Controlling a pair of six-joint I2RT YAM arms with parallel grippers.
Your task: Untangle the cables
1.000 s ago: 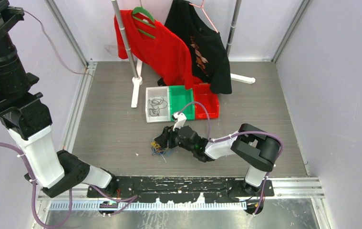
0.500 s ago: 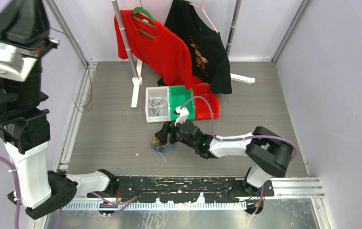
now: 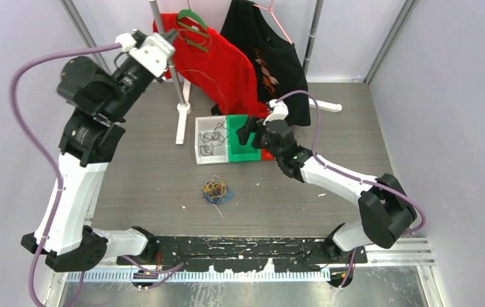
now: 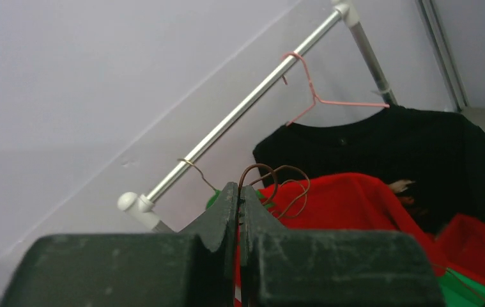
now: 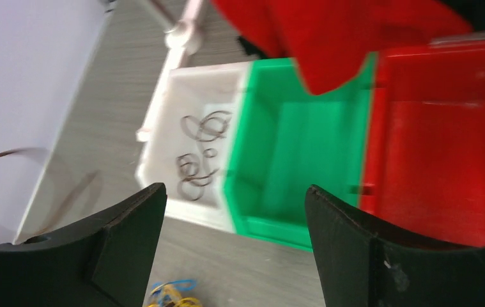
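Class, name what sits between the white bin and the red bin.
The green bin stands between the white bin and the red bin; the right wrist view shows it best, the top view too.

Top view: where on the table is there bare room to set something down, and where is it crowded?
Free: the wide stretch of table left of the cable clump, and the back right corner beside the rack foot. Crowded: the white bin and green bin, with the open right gripper above and shirts behind.

Cables, split three ways.
I see the yellow-blue clump (image 3: 215, 190) on the table (image 3: 150, 173), black strands (image 3: 210, 142) coiled in the white bin (image 3: 197, 155), one brown strand (image 4: 270, 167) pinched aloft.
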